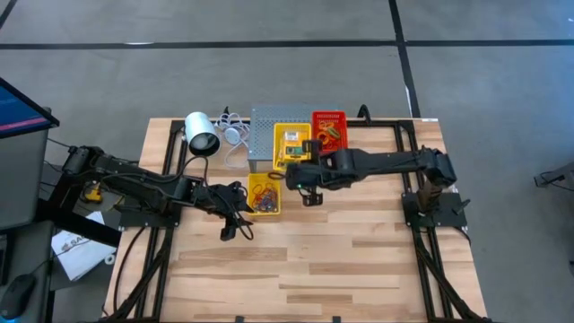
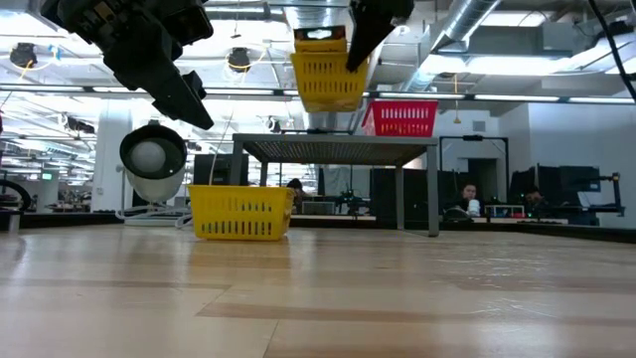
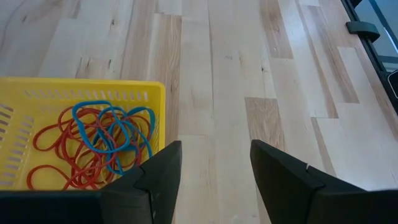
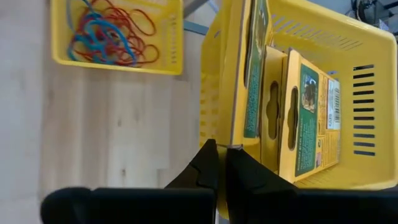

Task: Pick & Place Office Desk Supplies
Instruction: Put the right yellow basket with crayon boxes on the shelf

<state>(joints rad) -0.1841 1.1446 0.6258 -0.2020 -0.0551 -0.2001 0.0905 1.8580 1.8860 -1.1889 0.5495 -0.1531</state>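
A yellow basket point(image 4: 292, 93) holding yellow-and-green crayon boxes point(image 4: 308, 115) hangs in the air over the grey perforated stand point(image 2: 338, 144), with my right gripper point(image 4: 219, 163) shut on it. A second yellow basket point(image 1: 265, 196) stands on the table with its base flat, full of red and blue rubber bands point(image 3: 93, 140). My left gripper point(image 3: 214, 174) is open and hovers over bare wood just beside that basket, toward the table's near side; it touches nothing. In the low view it shows high up, as my left gripper point(image 2: 189, 99). My right gripper pinches the crayon basket's side wall at its rim point(image 4: 216, 127) between its two fingers, apparently one inside and one outside. The fingers come slanting down from above. The basket point(image 2: 328, 80) is lifted clear above the stand, about level.
A red basket point(image 2: 402, 117) sits on the grey stand's top, on the right part. A white cylindrical lamp point(image 1: 202, 133) lies to the left of the stand, with a white cable beside it. Open wood fills the table's near half point(image 1: 314, 269). People sit in the room behind.
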